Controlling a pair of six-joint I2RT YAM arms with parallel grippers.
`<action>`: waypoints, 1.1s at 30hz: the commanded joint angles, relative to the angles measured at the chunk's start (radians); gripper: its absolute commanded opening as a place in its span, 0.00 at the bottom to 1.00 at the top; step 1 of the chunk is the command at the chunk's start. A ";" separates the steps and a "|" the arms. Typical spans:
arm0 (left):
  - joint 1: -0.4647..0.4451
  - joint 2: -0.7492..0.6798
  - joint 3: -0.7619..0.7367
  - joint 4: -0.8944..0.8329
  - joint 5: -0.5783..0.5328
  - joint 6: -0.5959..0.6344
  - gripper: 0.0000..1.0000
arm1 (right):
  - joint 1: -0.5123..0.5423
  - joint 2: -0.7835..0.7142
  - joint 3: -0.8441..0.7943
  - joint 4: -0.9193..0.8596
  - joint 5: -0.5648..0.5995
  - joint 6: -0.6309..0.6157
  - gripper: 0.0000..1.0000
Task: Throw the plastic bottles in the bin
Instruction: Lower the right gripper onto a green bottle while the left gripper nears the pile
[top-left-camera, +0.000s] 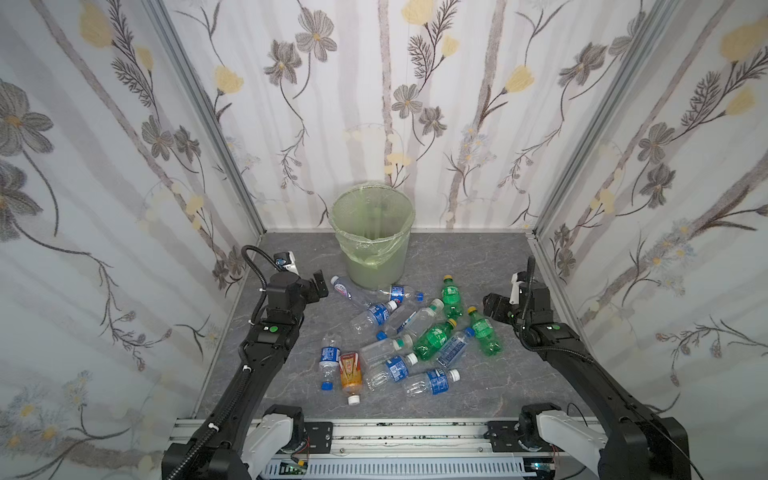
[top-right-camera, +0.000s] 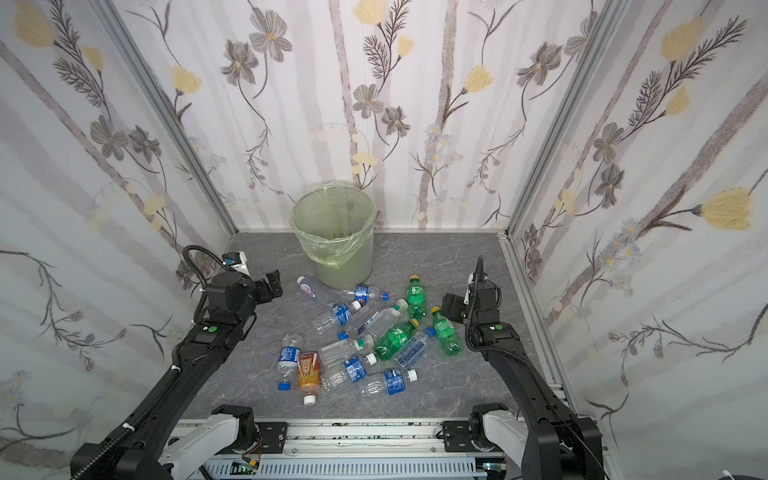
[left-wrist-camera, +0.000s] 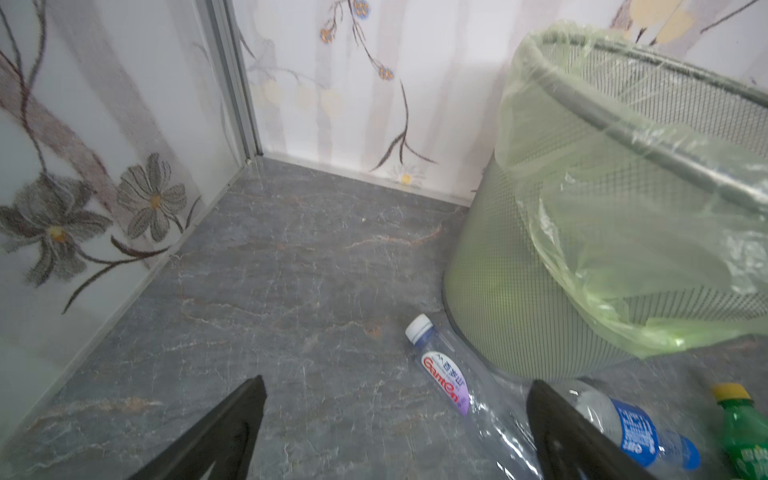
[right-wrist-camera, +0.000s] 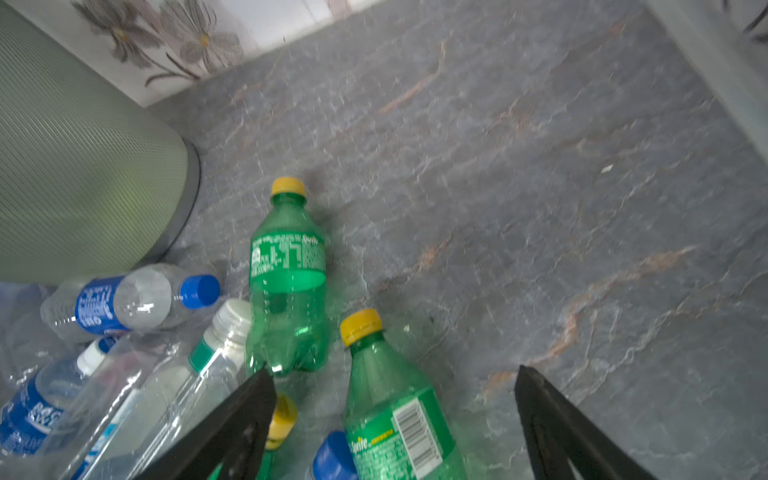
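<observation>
Several plastic bottles (top-left-camera: 407, 340) lie in a loose pile on the grey floor in both top views: clear ones with blue labels, green ones with yellow caps, and one amber bottle (top-left-camera: 350, 372). Behind them stands the pale-green bin (top-left-camera: 374, 266) (top-right-camera: 345, 266), lined with a thin green bag. My left gripper (top-left-camera: 319, 286) (left-wrist-camera: 397, 380) is open and empty, hovering beside a clear purple-labelled bottle (left-wrist-camera: 446, 382) at the bin's foot. My right gripper (top-left-camera: 492, 305) (right-wrist-camera: 395, 370) is open above a green bottle (right-wrist-camera: 399, 415) (top-left-camera: 484, 332) at the pile's right edge, without touching it.
Flowered walls close in the left, back and right sides. An aluminium rail (top-left-camera: 395, 432) with both arm bases runs along the front. Bare floor shows in the left back corner (left-wrist-camera: 291, 249) and right of the pile (right-wrist-camera: 540, 166).
</observation>
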 joint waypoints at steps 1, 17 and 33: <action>0.001 -0.040 0.005 -0.132 0.097 -0.036 1.00 | 0.011 0.013 -0.039 -0.058 -0.057 0.052 0.88; 0.001 -0.098 -0.033 -0.191 0.191 -0.088 1.00 | 0.019 0.178 -0.096 0.026 -0.049 0.088 0.73; 0.002 -0.146 -0.092 -0.191 0.159 -0.150 1.00 | 0.025 0.209 -0.027 0.068 -0.024 0.041 0.38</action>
